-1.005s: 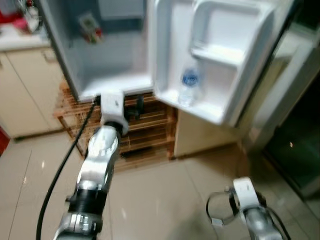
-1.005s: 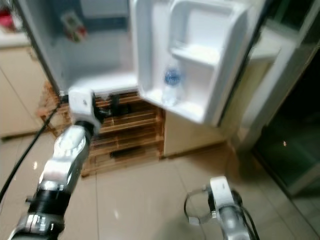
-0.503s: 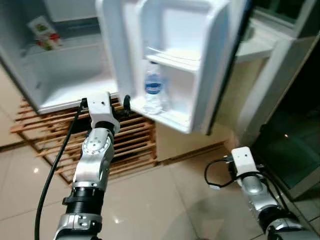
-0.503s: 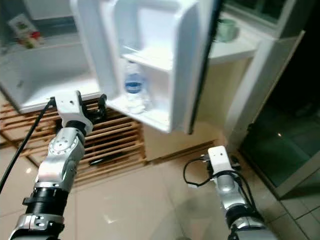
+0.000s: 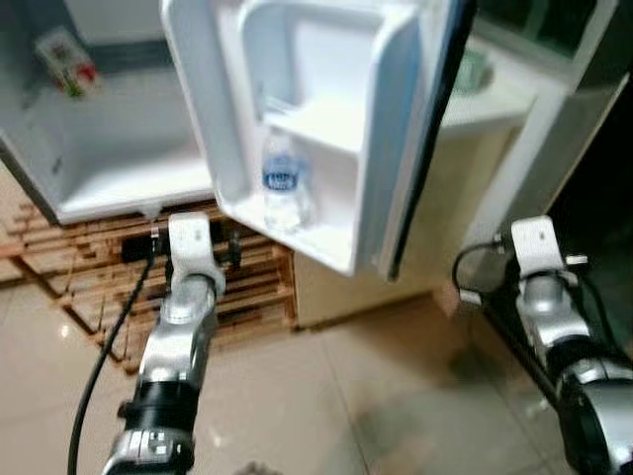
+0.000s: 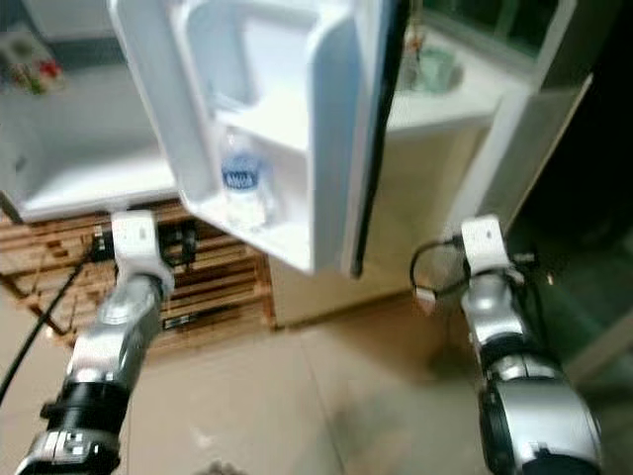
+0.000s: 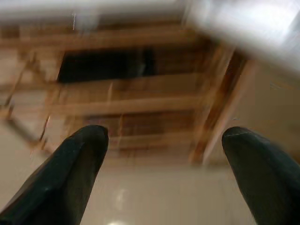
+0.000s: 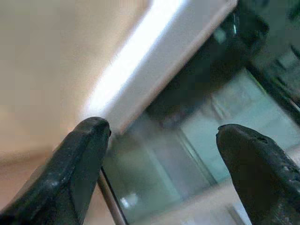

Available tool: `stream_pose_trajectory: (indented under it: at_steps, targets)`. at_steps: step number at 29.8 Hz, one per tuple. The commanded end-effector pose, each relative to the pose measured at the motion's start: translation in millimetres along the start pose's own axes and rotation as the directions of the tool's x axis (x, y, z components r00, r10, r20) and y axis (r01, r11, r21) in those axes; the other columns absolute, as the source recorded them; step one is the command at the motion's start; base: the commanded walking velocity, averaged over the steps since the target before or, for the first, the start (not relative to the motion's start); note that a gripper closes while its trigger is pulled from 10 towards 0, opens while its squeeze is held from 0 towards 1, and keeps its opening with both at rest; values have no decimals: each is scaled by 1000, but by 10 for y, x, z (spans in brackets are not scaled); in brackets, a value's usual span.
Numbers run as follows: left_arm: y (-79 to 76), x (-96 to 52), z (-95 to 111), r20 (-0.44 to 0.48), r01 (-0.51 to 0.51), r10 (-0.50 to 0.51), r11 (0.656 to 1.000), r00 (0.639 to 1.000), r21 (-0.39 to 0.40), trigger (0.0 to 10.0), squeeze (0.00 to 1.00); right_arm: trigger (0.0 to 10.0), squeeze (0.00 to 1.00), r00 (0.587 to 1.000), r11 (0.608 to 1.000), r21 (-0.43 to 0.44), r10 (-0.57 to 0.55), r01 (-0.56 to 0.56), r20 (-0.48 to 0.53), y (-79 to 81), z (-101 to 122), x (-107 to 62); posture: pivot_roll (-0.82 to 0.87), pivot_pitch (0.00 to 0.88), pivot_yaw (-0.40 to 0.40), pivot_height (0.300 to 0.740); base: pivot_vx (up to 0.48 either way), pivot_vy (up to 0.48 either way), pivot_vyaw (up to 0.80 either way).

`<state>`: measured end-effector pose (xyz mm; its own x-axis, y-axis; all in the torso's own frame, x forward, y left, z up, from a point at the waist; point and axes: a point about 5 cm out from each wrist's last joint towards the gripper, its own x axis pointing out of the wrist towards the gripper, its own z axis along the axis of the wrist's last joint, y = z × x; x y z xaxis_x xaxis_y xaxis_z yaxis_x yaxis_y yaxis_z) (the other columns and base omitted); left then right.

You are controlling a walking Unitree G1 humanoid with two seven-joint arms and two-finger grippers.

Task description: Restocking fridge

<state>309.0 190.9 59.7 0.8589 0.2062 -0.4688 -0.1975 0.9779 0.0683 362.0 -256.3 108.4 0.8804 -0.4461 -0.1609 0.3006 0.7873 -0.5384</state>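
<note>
The fridge door [image 5: 297, 109] is standing open, with a water bottle [image 5: 281, 188] sitting upright in its lower shelf. Below the fridge [image 5: 119, 148], the left gripper [image 7: 164, 159] is pointing at a wooden rack [image 5: 257, 287], fingers wide apart and holding nothing. Right of the door, the right gripper [image 8: 161, 164] is hanging wide open too.
</note>
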Motion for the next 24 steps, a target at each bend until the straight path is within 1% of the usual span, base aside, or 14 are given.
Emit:
stream_pose_trajectory:
  at_steps: [1, 2, 7, 12, 14, 16, 17, 18, 19, 20, 21, 22, 23, 24]
  targets:
    - [-13, 8, -122, -72, 19, -16, 999, 997, 47, 10000, 0, 10000, 0, 999, 998, 64, 9, -12, 48, -4, 231, 41, 16, 0, -1, 740, 0, 0, 0]
    - [-13, 8, -122, -72, 19, -16, 999, 997, 47, 10000, 0, 10000, 0, 999, 998, 64, 9, -12, 48, -4, 231, 41, 16, 0, -1, 740, 0, 0, 0]
    - [13, 28, -467, -233, 80, -52, 990, 971, 113, 10000, 0, 10000, 0, 990, 974, 196, 91, -112, 112, 183, 657, 31, 50, 0, -17, 740, 0, 0, 0]
    - [133, 44, -658, -299, 85, -29, 980, 954, 178, 10000, 0, 10000, 0, 969, 935, 276, 181, -222, 167, 377, 885, -34, 59, 0, -27, 740, 0, 0, 0]
    - [264, 36, -862, -371, 89, -20, 981, 928, 170, 10000, 0, 10000, 0, 942, 898, 303, 264, -319, 209, 536, 1017, -102, 56, 0, -30, 740, 0, 0, 0]
    - [400, -25, -1116, -463, 45, 9, 993, 886, 106, 10000, 0, 10000, 0, 895, 860, 275, 367, -431, 255, 699, 1135, -185, 43, 0, -24, 740, 0, 0, 0]
    - [490, -80, -1255, -505, 18, 29, 996, 863, 88, 10000, 0, 10000, 0, 857, 817, 284, 425, -501, 291, 809, 1232, -254, 25, 0, -18, 740, 0, 0, 0]
    - [490, -80, -1255, -505, 18, 29, 996, 863, 88, 10000, 0, 10000, 0, 857, 817, 284, 425, -501, 291, 809, 1232, -254, 25, 0, -18, 740, 0, 0, 0]
    - [653, -180, -1451, -557, -4, 78, 991, 827, 133, 10000, 0, 10000, 0, 731, 699, 252, 557, -669, 395, 1052, 1455, -452, 10, 0, -9, 740, 0, 0, 0]
    - [718, -223, -1519, -576, -20, 101, 989, 811, 145, 10000, 0, 10000, 0, 634, 611, 221, 624, -761, 456, 1179, 1570, -590, -3, 0, -4, 740, 0, 0, 0]
    - [752, -243, -1549, -584, -30, 113, 988, 804, 150, 10000, 0, 10000, 0, 568, 552, 196, 660, -811, 492, 1249, 1637, -681, -20, 0, 5, 740, 0, 0, 0]
    - [773, -270, -1589, -597, -32, 118, 988, 794, 154, 10000, 0, 10000, 0, 452, 458, 137, 703, -878, 548, 1325, 1711, -844, -37, 0, 11, 740, 0, 0, 0]
    - [773, -270, -1589, -597, -32, 118, 988, 794, 154, 10000, 0, 10000, 0, 452, 458, 137, 703, -878, 548, 1325, 1711, -844, -37, 0, 11, 740, 0, 0, 0]
    - [779, -293, -1629, -609, -43, 114, 991, 785, 130, 10000, 0, 10000, 0, 329, 347, 89, 730, -933, 599, 1366, 1768, -1039, -54, 0, 20, 740, 0, 0, 0]
